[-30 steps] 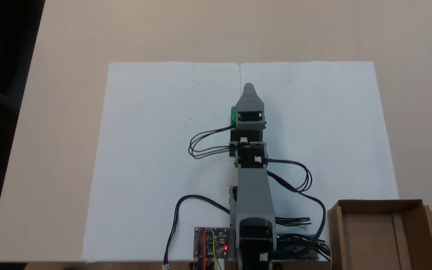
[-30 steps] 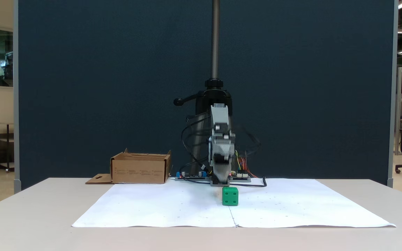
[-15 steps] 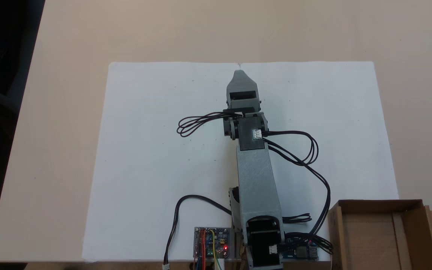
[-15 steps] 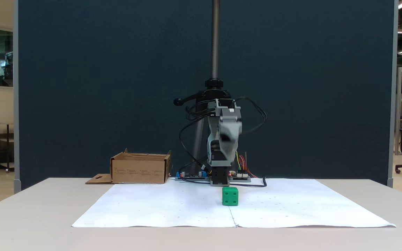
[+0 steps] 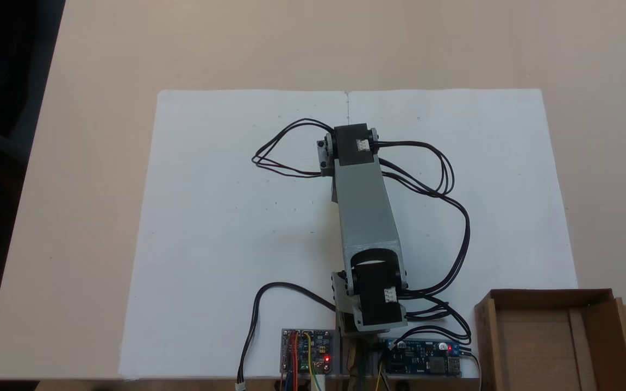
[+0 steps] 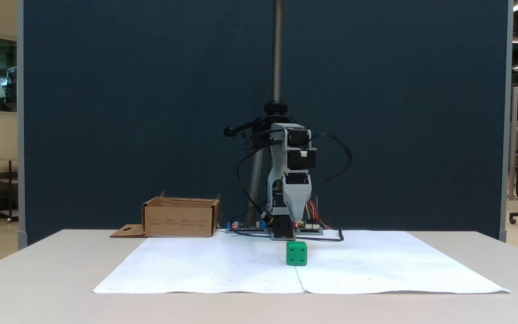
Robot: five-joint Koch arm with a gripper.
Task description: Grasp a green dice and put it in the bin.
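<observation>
Arm folded at the elbow, gripper pointing straight down, one tapered tip visible, jaw state unclear.

One green dice is seen on the paper. One brown cardboard bin is seen. Two white paper sheets are laid side by side on one table. One robot arm is seen. Two small circuit boards are counted by its base.
</observation>
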